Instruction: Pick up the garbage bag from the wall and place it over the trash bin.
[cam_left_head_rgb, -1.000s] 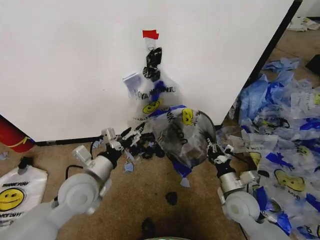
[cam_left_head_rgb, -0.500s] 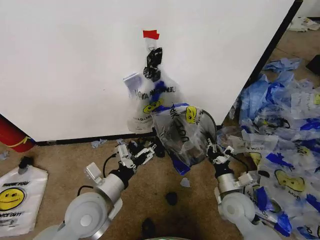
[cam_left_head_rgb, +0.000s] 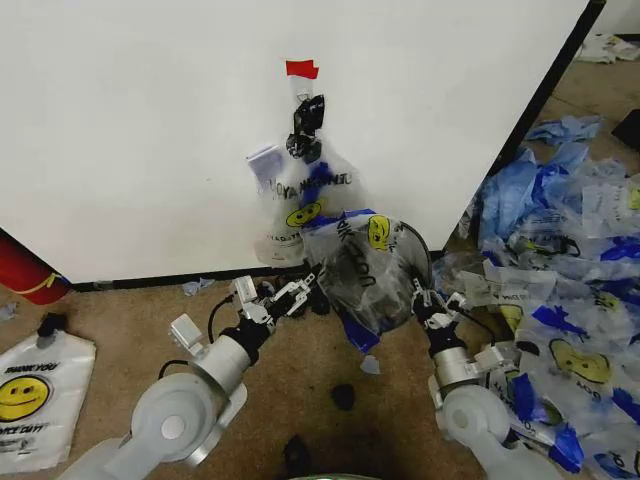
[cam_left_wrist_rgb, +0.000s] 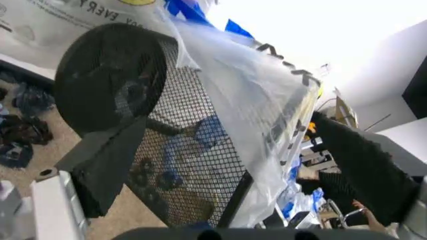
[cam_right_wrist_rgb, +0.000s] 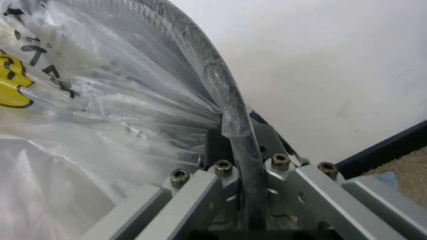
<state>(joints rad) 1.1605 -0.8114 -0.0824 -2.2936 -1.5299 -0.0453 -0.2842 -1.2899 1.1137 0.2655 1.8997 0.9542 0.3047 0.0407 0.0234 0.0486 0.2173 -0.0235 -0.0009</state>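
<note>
garbage bag (cam_left_head_rgb: 365, 270): draped over trash bin (cam_left_head_rgb: 385, 300), near wall (cam_left_head_rgb: 150, 130) | right gripper (cam_left_head_rgb: 432, 303): clenched on bin rim and bag | left gripper (cam_left_head_rgb: 290, 297): spread, beside bin's side

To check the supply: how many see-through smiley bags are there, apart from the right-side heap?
2. One thin see-through smiley bag hangs on the white wall panel below the red tape; another such bag covers the black wire-mesh bin. More may hide behind the hanging one.

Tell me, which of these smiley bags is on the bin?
The see-through garbage bag draped over the black mesh trash bin; another hangs on the wall, others lie on the floor.
</note>
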